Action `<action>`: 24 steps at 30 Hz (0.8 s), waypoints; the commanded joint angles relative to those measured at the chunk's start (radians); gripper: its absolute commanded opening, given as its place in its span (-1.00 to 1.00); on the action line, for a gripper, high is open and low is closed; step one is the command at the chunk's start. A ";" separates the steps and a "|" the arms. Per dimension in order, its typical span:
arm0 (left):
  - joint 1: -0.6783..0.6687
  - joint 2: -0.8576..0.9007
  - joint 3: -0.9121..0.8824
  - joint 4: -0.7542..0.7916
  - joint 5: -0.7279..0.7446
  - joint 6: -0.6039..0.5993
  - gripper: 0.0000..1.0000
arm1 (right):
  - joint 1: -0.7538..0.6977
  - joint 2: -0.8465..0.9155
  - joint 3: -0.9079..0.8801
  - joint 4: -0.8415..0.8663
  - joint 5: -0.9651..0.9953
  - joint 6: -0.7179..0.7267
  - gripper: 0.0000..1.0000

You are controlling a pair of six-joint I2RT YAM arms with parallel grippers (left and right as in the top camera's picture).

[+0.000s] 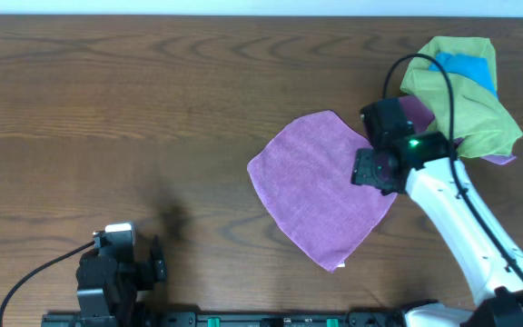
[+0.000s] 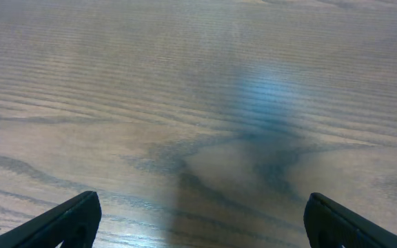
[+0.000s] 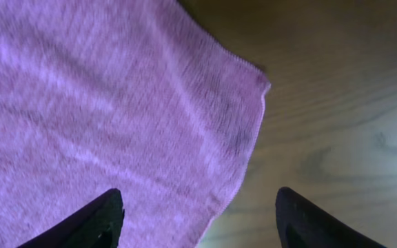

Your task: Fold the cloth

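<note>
The right gripper (image 3: 198,210) is hovering with its jaws spread wide and holding nothing. It is just above a corner of the purple cloth (image 1: 320,186), which is lying flat toward the right of the counter (image 1: 107,109). To me the cloth looks light, soft and floppy, so pinching that corner seems the sensible hold. The left gripper (image 2: 198,213) is sitting wide open over bare wood near the front left edge. I'm counting one spread cloth, plus one heap of cloths (image 1: 466,86) at the far right corner, showing three colours.

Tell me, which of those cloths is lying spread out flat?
The purple cloth in the middle of the table, opened out in one layer. The green cloth and blue cloth are crumpled together at the overhead view's upper right.
</note>
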 commanded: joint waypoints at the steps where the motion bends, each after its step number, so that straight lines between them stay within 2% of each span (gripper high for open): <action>1: -0.004 -0.006 -0.013 -0.020 -0.013 0.021 0.90 | -0.077 -0.002 -0.026 0.020 -0.069 -0.057 0.38; 6: -0.004 -0.006 -0.013 0.100 0.125 0.013 0.90 | -0.198 -0.002 -0.048 0.055 -0.228 -0.153 0.31; 11: -0.004 -0.004 -0.013 0.210 0.360 0.008 0.90 | -0.249 -0.003 -0.048 0.066 -0.330 -0.221 0.29; 14: -0.005 0.025 0.003 0.236 0.410 -0.082 0.90 | -0.251 -0.005 -0.048 0.066 -0.333 -0.222 0.28; 21: -0.005 0.280 0.172 0.224 0.479 -0.169 0.91 | -0.251 -0.048 -0.048 0.080 -0.334 -0.221 0.27; 24: -0.005 0.440 0.275 0.224 0.567 -0.205 0.90 | -0.251 -0.082 -0.048 0.086 -0.355 -0.221 0.27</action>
